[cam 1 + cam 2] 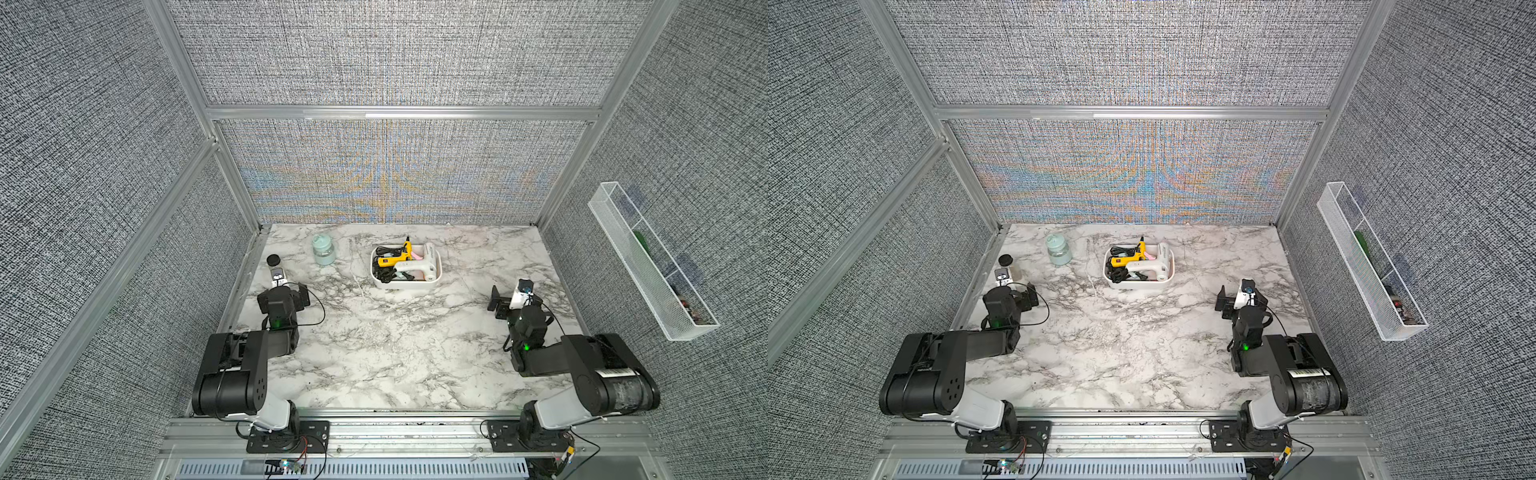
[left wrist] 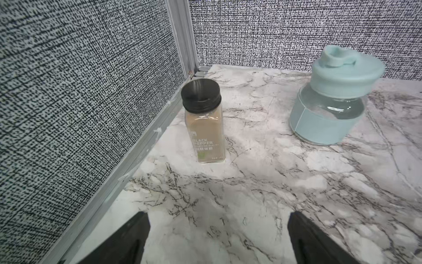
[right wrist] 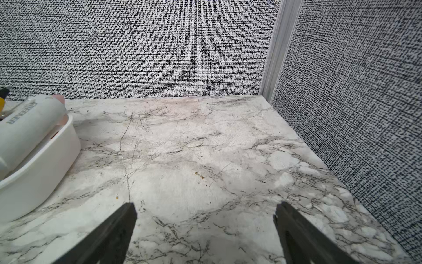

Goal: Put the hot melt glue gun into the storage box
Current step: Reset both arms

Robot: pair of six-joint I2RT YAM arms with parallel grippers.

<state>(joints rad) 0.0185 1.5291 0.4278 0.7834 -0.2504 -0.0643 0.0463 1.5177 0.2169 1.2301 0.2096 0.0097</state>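
Box (image 1: 405, 285) sits on the table (image 1: 395, 353) toward the far side, about mid-width, with a strip of marble between it and the back wall. It stands apart from both arms.

Two guns lie inside it. Yellow gun (image 1: 395, 257) lies along the far side, its nozzle poking up past the far rim. White gun (image 1: 420, 266) lies nearer the right end; in the right wrist view its barrel rises above the rim at the rounded corner. Black cords (image 1: 384, 274) are bunched in the left end.

Left gripper (image 2: 218, 216): fingers spread wide, nothing between them, only marble beneath. It is close to the left wall. Ahead of it the pepper jar (image 2: 205, 128) stands upright, just beside the wall's rail. The blue jar (image 2: 331, 109) stands upright further in, well apart from the pepper jar, with open marble between them.

Right gripper (image 3: 206, 205): fingers spread wide and holding nothing. Bare marble runs ahead of it to the back right corner. The box's right end sits off to one side, near but not touching.

The widest open room is the marble at centre and front, between the two arms. A mesh tray (image 1: 652, 266) hangs on the right wall, above the table edge.
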